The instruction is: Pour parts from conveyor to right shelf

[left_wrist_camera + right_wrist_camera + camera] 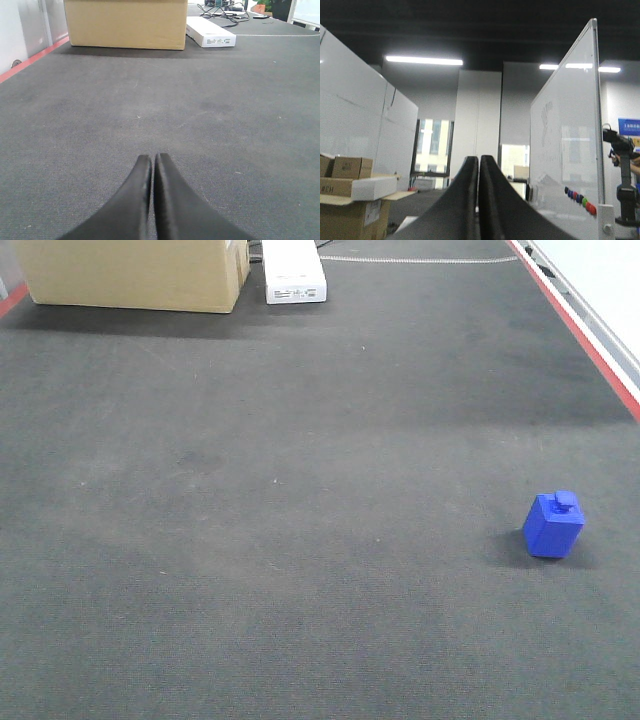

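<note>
While a small bright-blue plastic block [553, 525] is being seen upright near the right edge of the wide dark-grey textured conveyor belt [300, 500], the left pincer [152, 158] is being held clenched and empty above it, the right pincer [479, 160] likewise, aimed elsewhere.

Blue block [553, 525]: one, sitting near right on belt.
Belt [300, 490]: one, lying under everything.
Red stripes: two. Left stripe [12, 300] showing at far left corner, right stripe [590, 340] running along far right edge.
Boxes: several stacked left in right wrist view, two more sitting far left on belt. One big cardboard box [135, 275], one flat white box [293, 275] lying just right of it.
Grippers: two. Left gripper [152, 157] and right gripper [479, 159], each showing two dark jaws pressing together.
Whiteboard [565, 140]: one, standing right in right wrist view, carrying row of coloured magnets [579, 199] too small for counting.
</note>
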Controlling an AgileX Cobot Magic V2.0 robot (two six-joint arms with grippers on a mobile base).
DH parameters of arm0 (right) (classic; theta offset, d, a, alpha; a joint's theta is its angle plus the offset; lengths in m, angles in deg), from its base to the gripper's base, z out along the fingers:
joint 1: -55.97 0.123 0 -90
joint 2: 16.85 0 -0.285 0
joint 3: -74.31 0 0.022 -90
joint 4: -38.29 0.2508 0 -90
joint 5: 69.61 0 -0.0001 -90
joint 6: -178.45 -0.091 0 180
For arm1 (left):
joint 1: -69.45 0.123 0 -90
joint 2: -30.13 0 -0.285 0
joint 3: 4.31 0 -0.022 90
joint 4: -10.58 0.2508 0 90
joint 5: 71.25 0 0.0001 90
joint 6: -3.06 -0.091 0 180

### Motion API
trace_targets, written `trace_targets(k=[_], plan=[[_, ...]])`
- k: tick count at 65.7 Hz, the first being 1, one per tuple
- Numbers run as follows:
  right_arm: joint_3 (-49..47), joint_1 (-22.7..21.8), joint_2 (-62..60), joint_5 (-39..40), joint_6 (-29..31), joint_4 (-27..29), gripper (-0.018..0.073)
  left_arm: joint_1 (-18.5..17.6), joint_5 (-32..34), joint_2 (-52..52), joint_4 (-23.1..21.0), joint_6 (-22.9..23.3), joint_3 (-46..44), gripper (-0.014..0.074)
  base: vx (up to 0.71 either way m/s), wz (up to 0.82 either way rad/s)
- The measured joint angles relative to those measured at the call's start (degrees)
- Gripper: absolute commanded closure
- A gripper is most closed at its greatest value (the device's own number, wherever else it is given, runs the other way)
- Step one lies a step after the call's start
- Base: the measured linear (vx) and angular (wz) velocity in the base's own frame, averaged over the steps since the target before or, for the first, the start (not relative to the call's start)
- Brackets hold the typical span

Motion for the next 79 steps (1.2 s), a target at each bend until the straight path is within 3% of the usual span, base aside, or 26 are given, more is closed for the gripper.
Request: trace_targets(k=[7, 14, 25, 33, 57, 79], plan=[[-8.0, 0.0, 8.5, -9.6, 0.0, -0.3, 0.0496, 0.0, 0.0, 0.0, 0.0, 0.0, 0.0, 0.0603, 0.00, 0.00], [-11.7, 0.0, 15.7, -16.3, 0.0, -0.3, 0.0358, 0.0, 0.0, 0.0, 0.0, 0.0, 0.0, 0.0603, 0.00, 0.00], [-12.3, 0.0, 24.8, -20.9, -0.1, 1.0, -0.0006, 0.0, 0.0, 0.0, 0.0, 0.0, 0.0, 0.0603, 0.00, 0.00], [-12.3, 0.0, 28.8, -23.0, -0.2, 3.1, -0.0166, 0.0, 0.0, 0.0, 0.0, 0.0, 0.0, 0.0603, 0.00, 0.00], [-12.4, 0.0, 37.1, -23.0, -1.9, 6.3, -0.0107, 0.0, 0.0, 0.0, 0.0, 0.0, 0.0, 0.0603, 0.00, 0.00], [-25.8, 0.0, 52.8, -38.5, -6.9, 3.4, -0.0045, 0.0, 0.0, 0.0, 0.0, 0.0, 0.0, 0.0603, 0.00, 0.00]])
